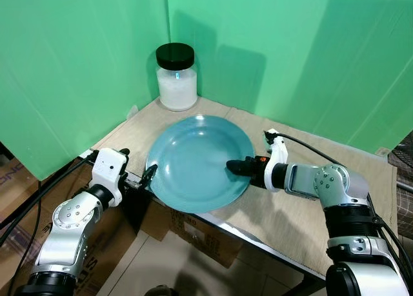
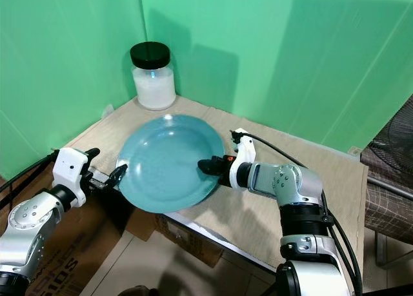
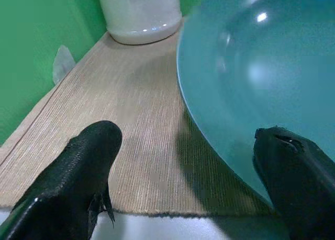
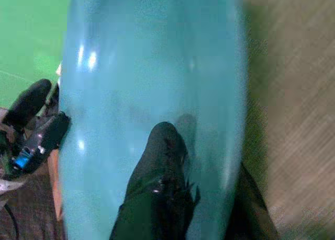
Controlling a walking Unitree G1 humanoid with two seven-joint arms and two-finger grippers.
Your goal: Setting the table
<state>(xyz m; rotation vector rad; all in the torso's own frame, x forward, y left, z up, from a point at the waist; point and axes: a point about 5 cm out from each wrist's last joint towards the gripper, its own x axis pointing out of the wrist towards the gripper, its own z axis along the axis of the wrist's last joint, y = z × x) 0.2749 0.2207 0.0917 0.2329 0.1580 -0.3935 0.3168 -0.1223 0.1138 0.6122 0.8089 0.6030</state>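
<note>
Green cloth walls (image 1: 84, 64) close off the corner behind a bench (image 1: 290, 244) covered by a woven tan mat (image 1: 284, 212). Back in that corner stands a white jar (image 1: 176, 78) with a black lid (image 1: 175, 55), upright and well apart from both arms.

Held above the mat, near the front edge of the bench, is a teal plate (image 1: 193, 157) — round, shallow and glossy, with its near rim reaching out past the mat's edge. The right pincer (image 1: 236, 167) has clenched on the plate's right rim: in the right wrist view one black finger (image 4: 159, 193) lies across the plate's upper face while the other shows below the rim, so the plate sits between them.

The left pincer (image 1: 150, 175) is at the opposite rim, released. In the left wrist view its two fingers (image 3: 78, 172) stand wide apart, one over the bare mat and one at the plate's edge; whether that tip touches the plate cannot be told.

Below the bench, cardboard boxes (image 1: 187, 231) sit on a tiled floor (image 1: 187, 273) — partly hidden by the left arm. At the far right edge of the right eye view, part of a fan grille (image 2: 393, 148) shows.
</note>
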